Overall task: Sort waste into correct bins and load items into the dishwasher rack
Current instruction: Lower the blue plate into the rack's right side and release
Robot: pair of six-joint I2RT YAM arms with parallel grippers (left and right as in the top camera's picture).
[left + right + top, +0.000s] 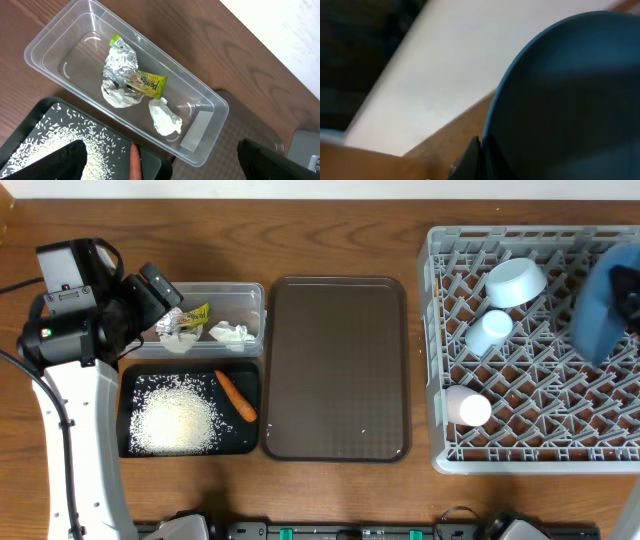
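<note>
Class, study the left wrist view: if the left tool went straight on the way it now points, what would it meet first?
The open left tool would probably meet the clear tub first, near the white tissue beside the wrapper; depth is unclear.

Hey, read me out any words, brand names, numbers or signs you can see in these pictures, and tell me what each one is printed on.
Yellow-green wrapper, lying in the clear tub: a red brand word with smaller print beside it, too small and blurred to read.
No other words, numbers or signs show in any view.
</note>
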